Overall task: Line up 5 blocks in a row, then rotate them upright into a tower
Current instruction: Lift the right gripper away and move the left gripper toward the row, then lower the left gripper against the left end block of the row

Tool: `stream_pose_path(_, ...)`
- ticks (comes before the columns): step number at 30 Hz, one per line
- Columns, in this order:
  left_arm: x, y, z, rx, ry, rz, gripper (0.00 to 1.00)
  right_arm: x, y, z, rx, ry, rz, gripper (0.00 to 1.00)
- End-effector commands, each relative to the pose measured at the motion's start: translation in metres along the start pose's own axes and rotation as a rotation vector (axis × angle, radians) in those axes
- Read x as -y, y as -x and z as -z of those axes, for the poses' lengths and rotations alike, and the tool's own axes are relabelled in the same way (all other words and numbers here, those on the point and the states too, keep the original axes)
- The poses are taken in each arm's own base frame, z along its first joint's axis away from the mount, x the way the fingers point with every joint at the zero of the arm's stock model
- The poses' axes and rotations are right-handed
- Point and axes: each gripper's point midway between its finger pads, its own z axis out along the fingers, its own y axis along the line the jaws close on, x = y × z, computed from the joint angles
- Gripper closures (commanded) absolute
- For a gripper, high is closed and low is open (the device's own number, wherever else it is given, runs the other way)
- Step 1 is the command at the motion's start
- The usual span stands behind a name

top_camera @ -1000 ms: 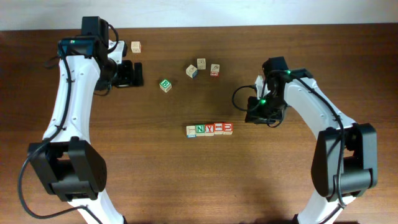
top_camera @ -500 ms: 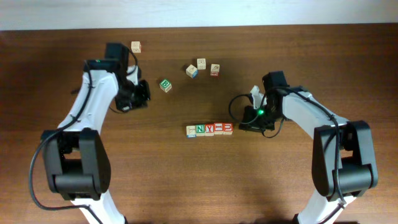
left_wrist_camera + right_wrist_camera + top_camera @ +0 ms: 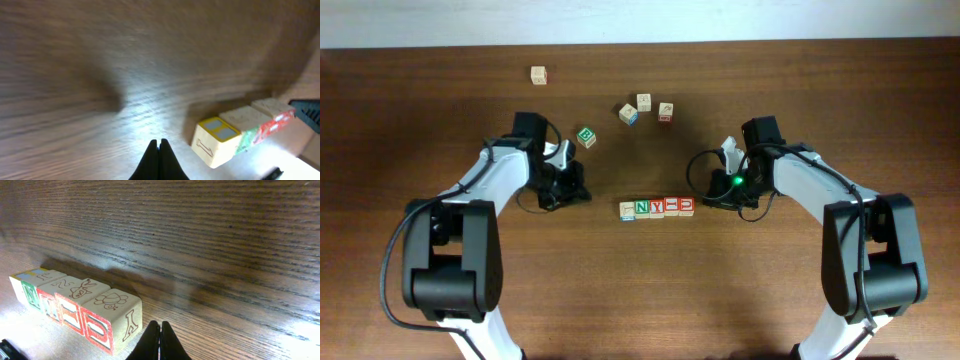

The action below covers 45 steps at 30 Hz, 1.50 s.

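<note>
We see the left gripper (image 3: 159,145) and right gripper (image 3: 159,325) both closed empty, flanking the five blocks (image 3: 657,208) rowed midway between the tabletop's (image 3: 770,300) side edges, apparently without touching them.

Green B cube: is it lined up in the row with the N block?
No, the green B cube sits alone, apart from the row of lettered blocks, farther back and toward the left arm's side.
</note>
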Motion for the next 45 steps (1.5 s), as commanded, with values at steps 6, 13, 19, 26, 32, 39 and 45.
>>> stream_pose_path(6, 0.015, -0.037, -0.027, -0.102, -0.044, -0.055, 1.00, 0.000, -0.002, -0.001, -0.006, 0.015, -0.013, 0.95)
stream_pose_path(13, 0.026, -0.048, -0.033, -0.136, -0.050, -0.069, 1.00, 0.001, -0.006, -0.001, -0.020, 0.012, -0.022, 0.96)
stream_pose_path(19, 0.034, -0.057, -0.039, -0.160, -0.040, -0.100, 1.00, 0.001, -0.006, -0.001, -0.022, 0.012, -0.023, 0.96)
stream_pose_path(26, 0.026, -0.075, -0.047, -0.178, 0.144, -0.180, 1.00, 0.001, -0.006, -0.001, -0.023, 0.011, -0.022, 0.95)
stream_pose_path(32, 0.028, -0.064, -0.031, -0.091, 0.217, -0.218, 1.00, 0.001, -0.007, -0.001, -0.025, 0.010, -0.024, 0.96)
stream_pose_path(39, 0.039, -0.062, -0.030, -0.050, 0.231, -0.246, 1.00, 0.001, -0.007, -0.001, -0.026, 0.010, -0.024, 0.96)
stream_pose_path(45, 0.045, -0.069, -0.036, -0.049, 0.261, -0.263, 1.00, 0.001, -0.007, -0.001, -0.026, 0.010, -0.024, 0.96)
